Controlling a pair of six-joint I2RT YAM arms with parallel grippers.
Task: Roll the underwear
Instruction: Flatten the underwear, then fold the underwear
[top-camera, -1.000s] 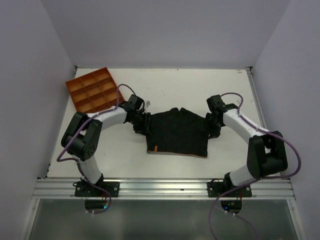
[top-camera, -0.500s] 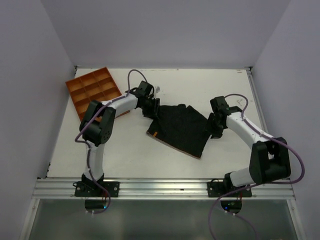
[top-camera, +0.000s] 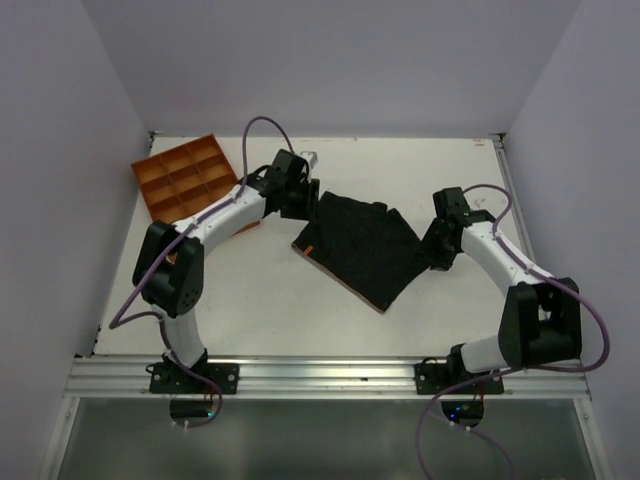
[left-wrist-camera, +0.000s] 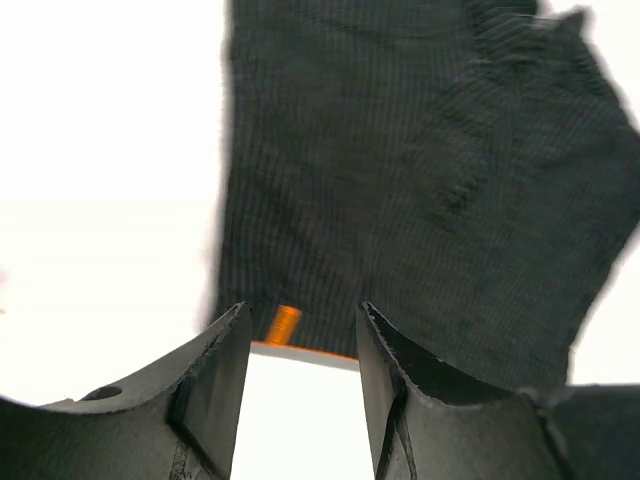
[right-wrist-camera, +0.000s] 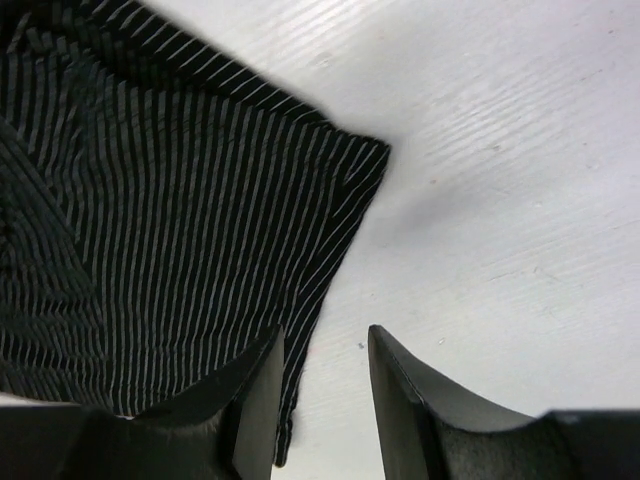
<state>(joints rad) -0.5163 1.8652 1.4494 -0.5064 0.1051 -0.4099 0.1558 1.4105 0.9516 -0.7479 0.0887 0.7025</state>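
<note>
White table (top-camera: 250, 310), orange tray (top-camera: 186, 178), underwear (top-camera: 360, 250) apparently flat

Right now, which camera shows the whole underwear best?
The top view: the underwear lies whole and flat there. The left wrist shows its orange-tagged edge, blurred; the right wrist, a large striped part.

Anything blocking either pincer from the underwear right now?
Nothing visible. The left pincer sits by the orange-tagged edge of the underwear, the right pincer at the opposite edge, both open. The orange tray lies off to the left.
</note>
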